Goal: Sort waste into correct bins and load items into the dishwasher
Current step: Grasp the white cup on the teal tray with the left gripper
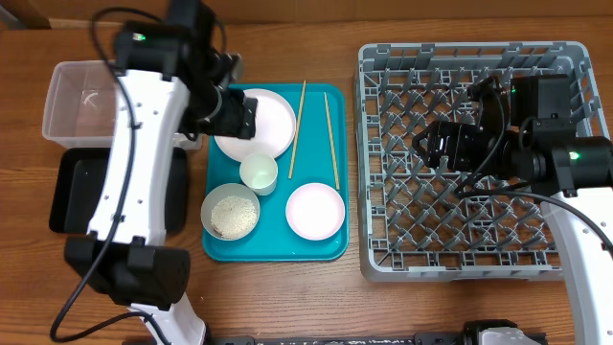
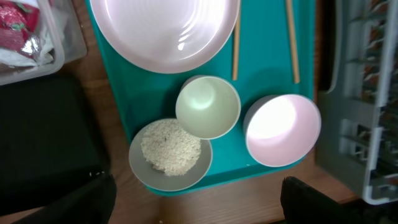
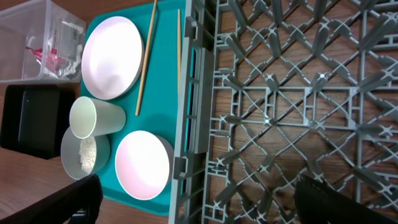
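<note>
On the teal tray lie a white plate, a pale green cup, a grey-green bowl of rice, a white bowl and two chopsticks. My left gripper hovers over the plate, open and empty; its wrist view shows the cup and rice bowl. My right gripper is open and empty above the grey rack, near its left wall. The red wrapper and napkin lie in the clear tub.
The black tray sits in front of the clear tub, left of the teal tray. The rack's left wall stands close to the teal tray's right edge. Bare wood table runs along the front.
</note>
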Robot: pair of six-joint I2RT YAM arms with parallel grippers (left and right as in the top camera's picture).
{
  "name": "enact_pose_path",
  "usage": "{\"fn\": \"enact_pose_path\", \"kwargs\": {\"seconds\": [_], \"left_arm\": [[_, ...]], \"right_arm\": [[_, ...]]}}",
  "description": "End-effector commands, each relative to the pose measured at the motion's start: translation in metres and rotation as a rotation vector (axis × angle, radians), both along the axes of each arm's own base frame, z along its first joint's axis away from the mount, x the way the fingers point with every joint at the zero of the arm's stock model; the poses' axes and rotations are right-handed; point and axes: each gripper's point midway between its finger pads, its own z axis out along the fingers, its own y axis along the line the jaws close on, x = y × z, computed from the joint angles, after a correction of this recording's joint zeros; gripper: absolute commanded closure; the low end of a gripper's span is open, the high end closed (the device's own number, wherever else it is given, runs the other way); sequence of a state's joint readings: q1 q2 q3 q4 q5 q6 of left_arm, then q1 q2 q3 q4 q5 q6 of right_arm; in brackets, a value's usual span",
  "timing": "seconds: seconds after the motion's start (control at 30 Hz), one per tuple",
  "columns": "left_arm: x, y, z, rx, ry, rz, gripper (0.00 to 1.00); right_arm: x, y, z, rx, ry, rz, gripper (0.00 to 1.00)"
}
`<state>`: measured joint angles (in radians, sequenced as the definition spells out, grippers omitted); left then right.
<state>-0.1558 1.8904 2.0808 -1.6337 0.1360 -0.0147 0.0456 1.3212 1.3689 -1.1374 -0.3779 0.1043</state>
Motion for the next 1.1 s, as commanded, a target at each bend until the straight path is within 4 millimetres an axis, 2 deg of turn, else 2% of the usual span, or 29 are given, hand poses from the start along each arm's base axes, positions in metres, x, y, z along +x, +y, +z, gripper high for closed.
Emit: {"fn": "enact_pose_path", "kwargs": {"seconds": [0.0,0.03,0.07,0.17,0.23,0.3,0.33,0.37,0.43,0.47,0.5,0.53,0.57,0.67,0.8,0.87,0.9,0.93,1.0,1.07], "left_arm": [[0.000,0.011,-0.040,0.094,0.044,-0.016,0.19],[0.000,0.011,-0.063,0.098,0.062,-0.025,0.21],[0.001,0.011,-0.080,0.099,0.067,-0.039,0.27],[0.005,0.009,-0.111,0.093,0.056,-0.045,0.34],[0.005,-0.001,-0.134,0.038,0.046,-0.089,0.39],[0.003,-0.008,-0.144,0.001,0.042,-0.117,0.47],[0.003,-0.008,-0.153,-0.005,0.037,-0.121,0.59],[0.003,-0.008,-0.159,-0.002,0.032,-0.120,0.64],[0.003,-0.008,-0.168,-0.002,0.024,-0.120,0.67],[0.003,-0.008,-0.172,-0.003,0.020,-0.120,0.71],[0.002,-0.008,-0.175,-0.004,0.017,-0.120,0.88],[0.003,-0.008,-0.175,-0.004,0.014,-0.119,0.96],[0.005,-0.008,-0.173,-0.005,0.010,-0.115,0.96],[0.014,-0.015,-0.154,-0.044,-0.005,-0.088,0.96],[0.029,-0.033,-0.098,-0.181,-0.044,-0.093,0.96],[0.034,-0.042,-0.058,-0.286,-0.068,-0.096,0.96],[0.034,-0.045,-0.048,-0.326,-0.074,-0.100,0.96],[0.034,-0.055,-0.024,-0.436,-0.089,-0.111,0.96],[0.029,-0.075,0.011,-0.674,-0.096,-0.148,0.96],[0.022,-0.088,0.035,-0.853,-0.088,-0.179,0.96]], "right_arm": [[0.003,0.001,0.012,0.006,-0.039,0.002,0.00],[0.003,0.001,0.010,0.006,-0.032,0.002,0.00],[0.004,0.001,0.010,0.006,-0.029,0.002,0.00],[0.005,0.001,0.006,0.005,-0.019,0.002,0.00],[0.006,0.001,0.005,0.005,-0.013,0.002,0.00],[0.006,0.001,0.005,0.005,-0.013,0.002,0.00],[0.006,0.001,0.005,0.005,-0.013,0.002,0.00],[0.006,0.001,0.005,0.005,-0.013,0.002,0.00],[0.006,0.001,0.005,0.005,-0.013,0.002,0.00],[0.006,0.001,0.005,0.005,-0.013,0.002,0.00],[0.006,0.001,0.005,0.005,-0.013,0.002,0.00],[0.006,0.001,0.005,0.005,-0.013,0.002,0.00],[0.006,0.001,0.005,0.005,-0.013,0.002,0.00],[0.006,0.001,0.005,0.005,-0.013,0.002,0.00],[0.007,0.010,0.010,0.059,-0.027,0.034,0.00],[0.010,0.027,0.020,0.150,-0.068,0.094,0.00],[0.012,0.034,0.025,0.195,-0.091,0.125,0.00],[0.015,0.046,0.033,0.265,-0.132,0.180,0.00],[0.018,0.066,0.044,0.372,-0.186,0.277,0.00],[0.020,0.086,0.051,0.443,-0.218,0.369,0.00]]}}
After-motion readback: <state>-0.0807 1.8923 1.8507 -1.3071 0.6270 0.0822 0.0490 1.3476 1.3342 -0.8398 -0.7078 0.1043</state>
